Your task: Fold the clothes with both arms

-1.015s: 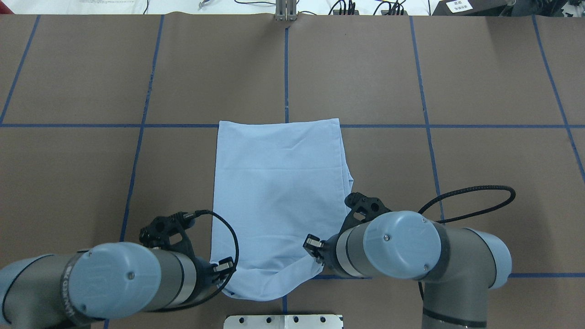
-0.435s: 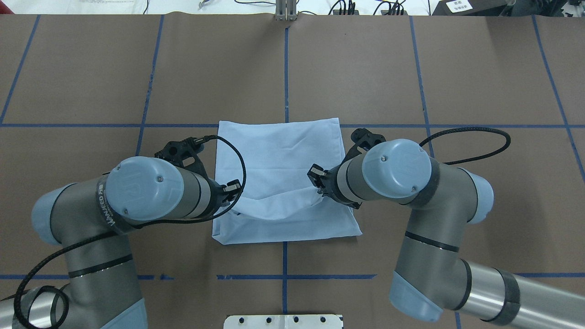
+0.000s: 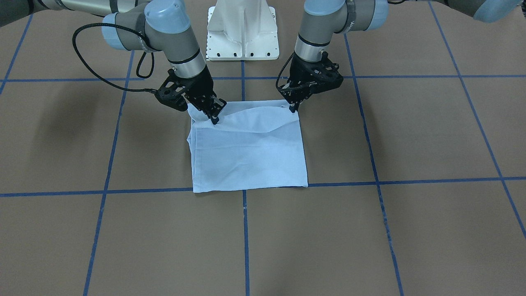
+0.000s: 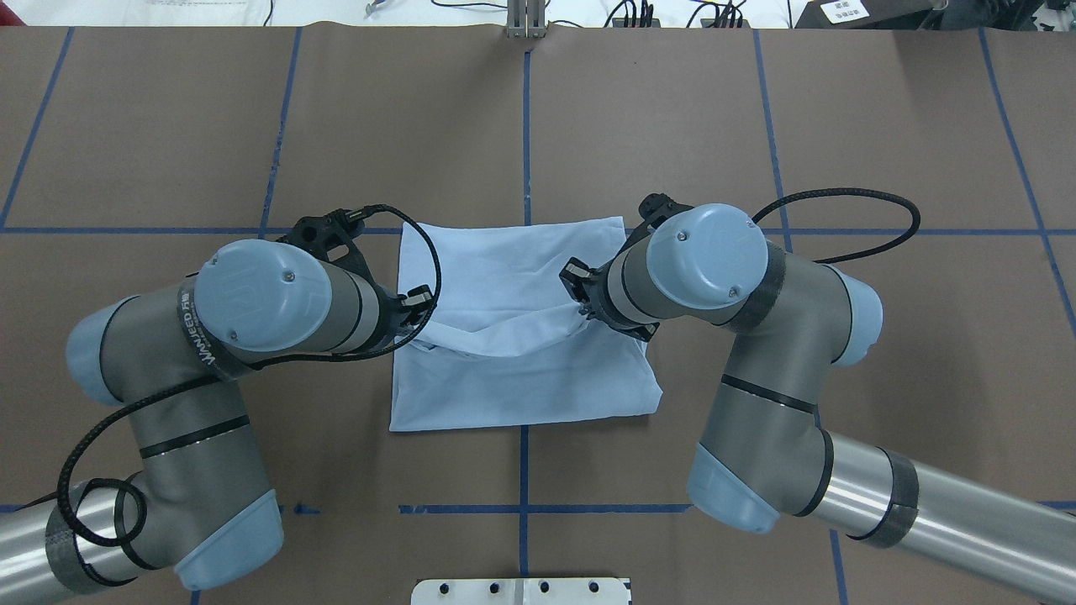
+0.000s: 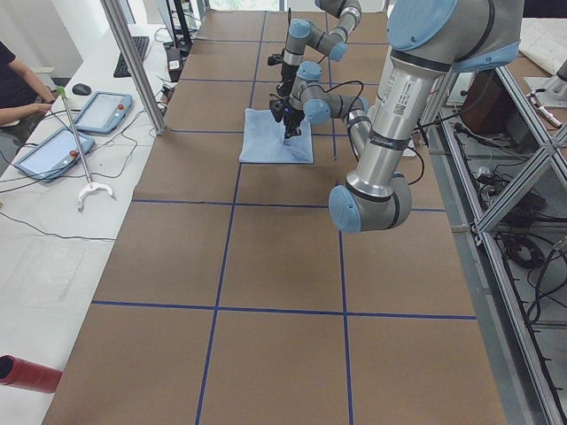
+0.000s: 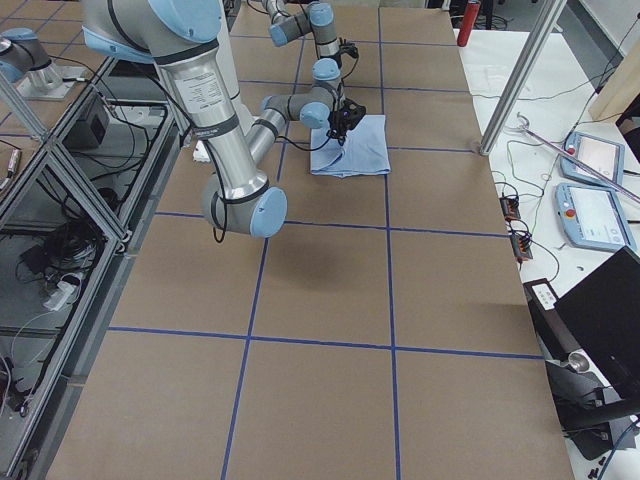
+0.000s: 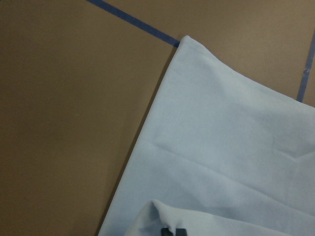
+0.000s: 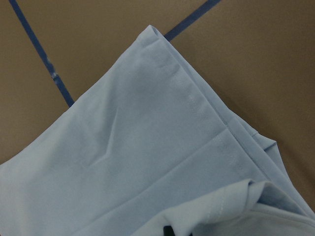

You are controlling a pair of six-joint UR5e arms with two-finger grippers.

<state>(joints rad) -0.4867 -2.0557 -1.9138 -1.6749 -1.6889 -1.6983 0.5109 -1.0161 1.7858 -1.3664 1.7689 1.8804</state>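
Observation:
The light blue clothes (image 4: 521, 386) lie as a folded panel at mid-table, also visible in the front view (image 3: 250, 156); no print or collar shows. My left gripper (image 4: 418, 318) is shut on one corner of the shirt's lifted edge, held just above the lower layer (image 3: 292, 109). The other corner is pinched in my right gripper (image 4: 580, 311), which is shut too (image 3: 214, 120). Between them the raised edge sags across the shirt's middle. The left wrist view shows cloth (image 7: 221, 147) bunched at the fingertips, and the right wrist view shows the same (image 8: 123, 147).
The brown table (image 4: 756, 126) carries a grid of blue tape lines (image 4: 525, 143). The white pedestal base (image 3: 242, 37) stands behind the shirt on the robot's side. A metal post (image 4: 525, 21) stands at the far edge. A person (image 5: 18, 88) and tablets are at a side bench.
Both grippers have moved away from the robot, carrying the shirt's near edge over the rest of it. The panel on the table is now about half as long.

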